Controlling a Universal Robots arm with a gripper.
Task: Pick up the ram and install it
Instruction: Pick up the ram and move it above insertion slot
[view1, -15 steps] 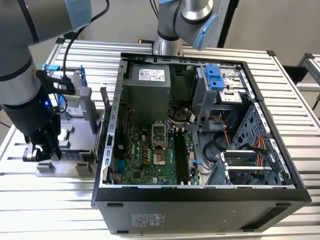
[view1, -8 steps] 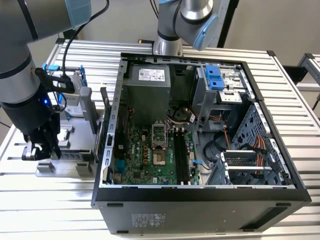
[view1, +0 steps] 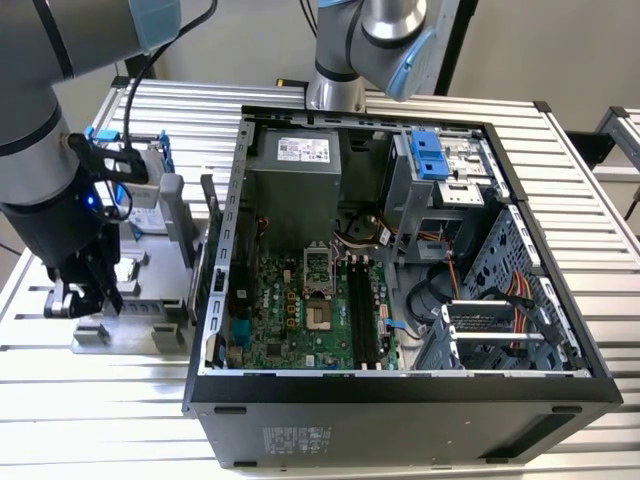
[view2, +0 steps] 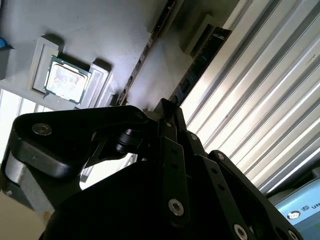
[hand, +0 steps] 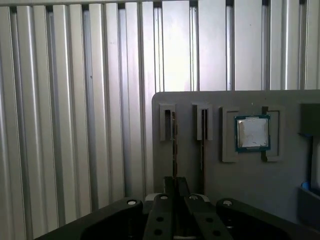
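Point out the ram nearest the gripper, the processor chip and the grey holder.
ram (view2: 200, 62): second wrist view, middle of its dark board.
processor chip (hand: 252, 132): first wrist view, centre of its silver lid.
grey holder (hand: 240, 185): first wrist view, bare face beside the chip.

The arm (view1: 40, 190) aims its tool (hand: 175, 181) downward, fingers (hand: 168, 189) drawn together.

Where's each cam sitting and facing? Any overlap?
Exterior view: above, off the arm, looking down on the open PC case; arm and claw at the exterior view's left.
First wrist view: on the wrist, facing past the claw onto the grey holder.
Second wrist view: on the wrist, slanted along the claw's linkage.
Both wrist views share the claw, ram and processor.
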